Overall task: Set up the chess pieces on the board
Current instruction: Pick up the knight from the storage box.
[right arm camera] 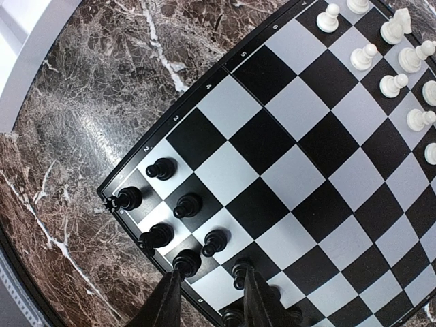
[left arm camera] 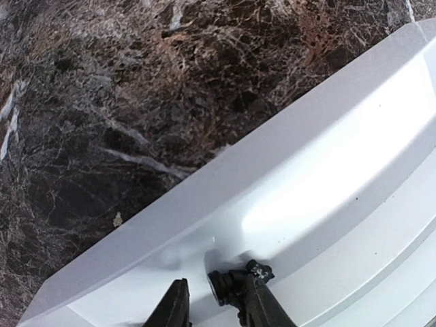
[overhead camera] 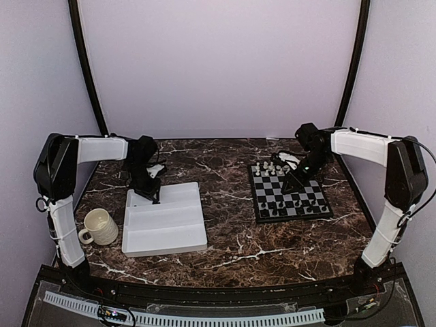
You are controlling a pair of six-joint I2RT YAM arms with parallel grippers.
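Left gripper (left arm camera: pixel 214 289): jaws seen partly apart over the white tray (left arm camera: pixel 306 170). A black piece (left arm camera: pixel 235 281) is found lying on its side on the tray floor between the fingers. It is close against one finger, and a gap is seen at the other. No grip on it is noted.

Right gripper (right arm camera: pixel 211 272): jaws seen partly apart, low over the board (right arm camera: pixel 286 157) at its black end. A black pawn (right arm camera: pixel 238 271) is seen standing on its square between the fingers, just beside one of them. Nothing is spanned by both fingers.

Black chessmen (right arm camera: pixel 187 204) are set upright on the near two rows of the board. White chessmen (right arm camera: pixel 394 84) are gathered on the far rows.

The board is laid on the right half of a dark brown marbled table (left arm camera: pixel 102 102). The tray is placed on the left half, well apart from the board. A cream ribbed mug (overhead camera: pixel 100 227) is stood just left of the tray. The table is enclosed by plain pale lilac walls (overhead camera: pixel 218 68).
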